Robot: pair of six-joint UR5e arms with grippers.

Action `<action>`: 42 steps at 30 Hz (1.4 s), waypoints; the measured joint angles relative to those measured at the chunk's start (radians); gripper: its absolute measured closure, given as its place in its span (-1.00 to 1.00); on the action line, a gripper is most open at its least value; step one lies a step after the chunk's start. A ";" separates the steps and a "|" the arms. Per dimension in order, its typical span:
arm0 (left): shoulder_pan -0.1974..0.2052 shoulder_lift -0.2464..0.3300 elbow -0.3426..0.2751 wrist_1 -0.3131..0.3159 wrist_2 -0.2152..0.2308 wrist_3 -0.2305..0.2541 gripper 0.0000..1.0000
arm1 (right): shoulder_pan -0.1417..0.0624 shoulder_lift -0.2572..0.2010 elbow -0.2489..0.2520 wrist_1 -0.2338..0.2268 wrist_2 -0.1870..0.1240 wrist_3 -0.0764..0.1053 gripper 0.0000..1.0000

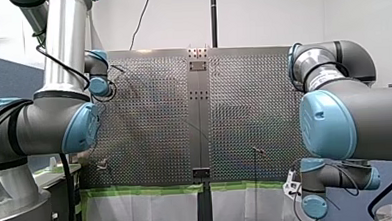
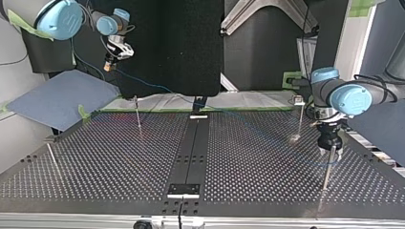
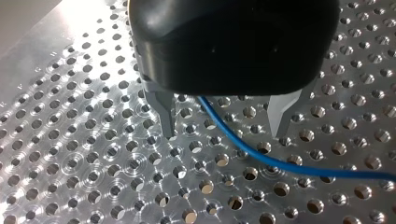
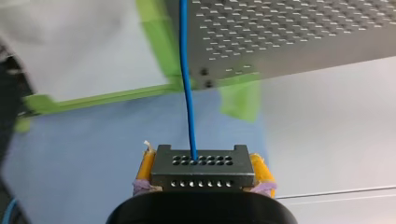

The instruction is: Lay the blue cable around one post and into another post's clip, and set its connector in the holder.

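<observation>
Across the perforated table (image 2: 119,162) the blue cable (image 3: 280,164) runs from the far edge at the top view's left to the near side at its right, faint over most of that run. Beyond the far edge, over a blue cloth (image 2: 57,98), the right gripper (image 4: 203,179) is held off the table. Its yellow pads (image 4: 145,165) are closed on the connector (image 4: 203,167), from whose face the cable leads straight toward the table's edge. At the top view's right the left gripper (image 3: 224,123) is set low over the plate, its metal fingers (image 3: 164,114) spread wide. The cable lies between them, touched by neither, so nothing is gripped there. A near post (image 2: 327,167) stands just beside that gripper, and a clip post (image 2: 299,119) stands further back. The cable is not seen to be laid around either, so the routing is judged barely begun. Which fitting is the holder cannot be told. Several faults are to be feared. The cable is thin and lies flat, so fingers closed a little high could miss it, and fingers driven lower could strike the plate or catch in a hole. If the connector were drawn further away before the grasp, the cable could be dragged out from between the open fingers. The near post could be struck when the left gripper is swung.
</observation>
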 joint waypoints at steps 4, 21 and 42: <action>0.000 0.000 0.000 0.000 0.000 0.000 -0.96 | -0.035 -0.035 0.000 -0.026 -0.035 0.026 1.00; 0.000 0.000 0.000 0.000 0.000 0.000 -0.96 | -0.092 -0.079 -0.016 -0.071 -0.189 0.039 1.00; 0.001 0.000 0.000 0.000 -0.007 0.000 -0.96 | -0.093 -0.062 -0.049 -0.079 -0.381 -0.042 1.00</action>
